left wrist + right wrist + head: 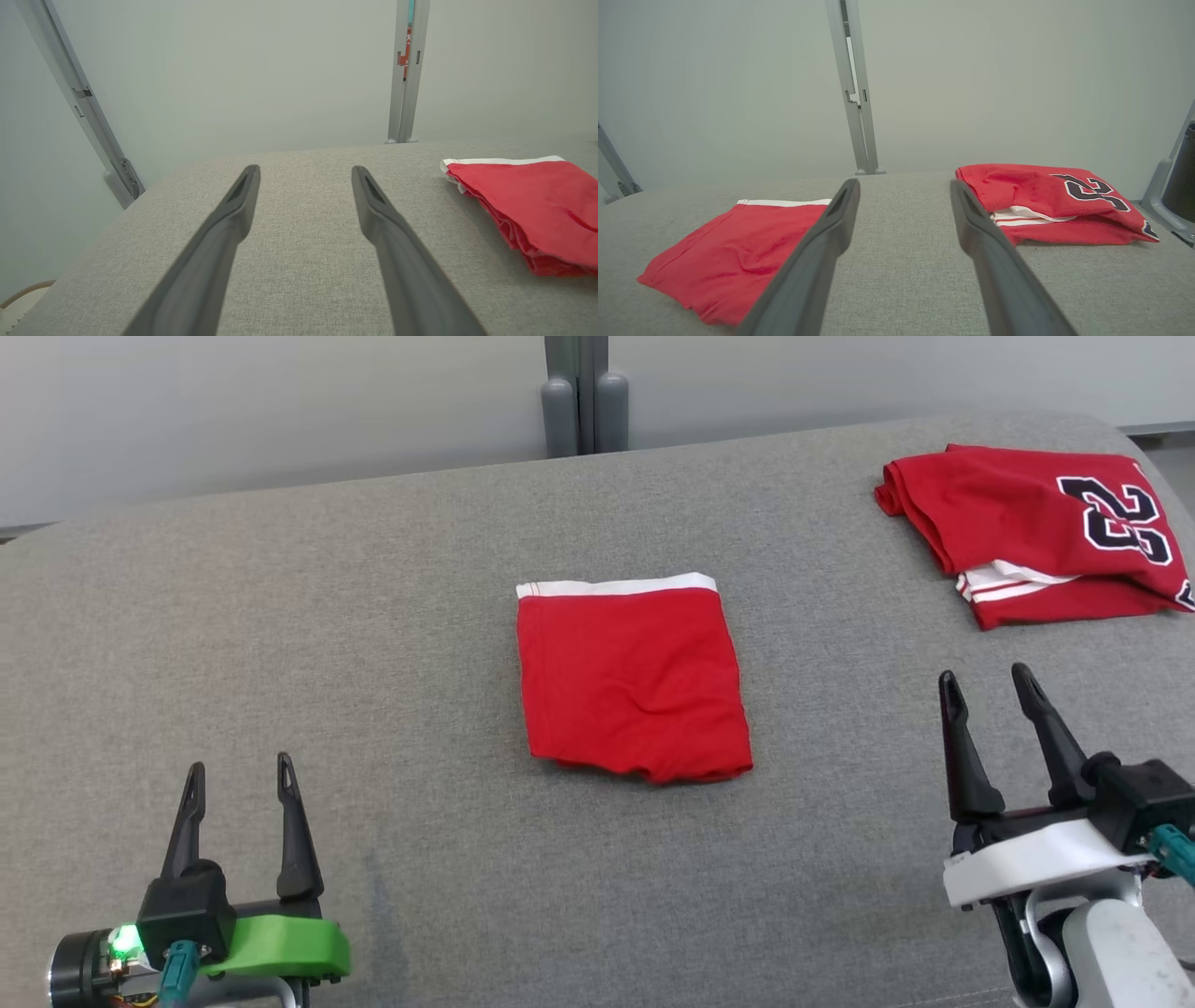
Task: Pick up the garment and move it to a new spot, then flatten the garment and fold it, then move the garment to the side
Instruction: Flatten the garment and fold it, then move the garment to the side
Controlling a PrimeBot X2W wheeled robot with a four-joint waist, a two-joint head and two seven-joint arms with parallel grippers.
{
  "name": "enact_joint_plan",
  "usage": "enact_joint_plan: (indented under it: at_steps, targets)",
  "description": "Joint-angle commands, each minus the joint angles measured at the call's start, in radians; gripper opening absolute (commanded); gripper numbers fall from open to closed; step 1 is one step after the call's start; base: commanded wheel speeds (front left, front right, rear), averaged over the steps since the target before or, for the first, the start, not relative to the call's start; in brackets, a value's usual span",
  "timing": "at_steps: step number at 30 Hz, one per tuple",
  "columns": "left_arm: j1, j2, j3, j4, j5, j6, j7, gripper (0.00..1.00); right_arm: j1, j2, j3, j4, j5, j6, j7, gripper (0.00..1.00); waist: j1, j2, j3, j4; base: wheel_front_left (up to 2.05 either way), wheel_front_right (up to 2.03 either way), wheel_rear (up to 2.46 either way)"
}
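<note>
Two red garments lie on the grey cloth-covered table (373, 616). A folded red garment with a white waistband (635, 681) (532, 200) (738, 242) rests flat in the middle. A folded red jersey with a black number (1018, 513) (1031, 191) lies at the far right. My right gripper (985, 672) (904, 183) is open and empty, between the two garments and nearer the front, touching neither. My left gripper (239, 763) (305, 169) stands open and empty at the front left, well clear of the middle garment.
A grey upright post (583, 392) stands behind the table's far edge against a pale wall. The table's rounded right edge runs close behind the jersey. Bare grey surface stretches across the left half and the front.
</note>
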Motion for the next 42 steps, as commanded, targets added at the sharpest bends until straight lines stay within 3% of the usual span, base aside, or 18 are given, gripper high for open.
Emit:
enact_joint_plan:
  at_steps: [1,25,35,42]
  targets:
    - [0.013,0.007,0.001,0.003,0.004,-0.006,0.000,1.00,0.023,0.008,-0.005,-0.002,-0.014,0.000,-0.003,1.00,0.0000,-0.0001,-0.014,0.015,0.00,0.00,0.00]
    - [0.004,0.009,-0.006,-0.006,0.000,-0.001,0.000,1.00,0.036,0.039,0.008,0.034,-0.050,0.000,0.003,1.00,0.0000,-0.0001,-0.015,0.063,0.00,0.00,0.00]
    - [-0.069,0.004,-0.051,-0.016,-0.012,0.009,0.000,1.00,-0.235,0.026,0.127,0.132,-0.043,0.000,0.037,1.00,0.0000,-0.0001,0.072,0.117,0.00,0.00,0.00]
    - [-0.123,0.001,-0.096,-0.015,-0.029,0.023,0.000,1.00,-0.428,0.008,0.168,0.385,-0.005,0.000,0.038,1.00,0.0000,-0.0001,0.138,0.185,0.00,0.00,0.00]
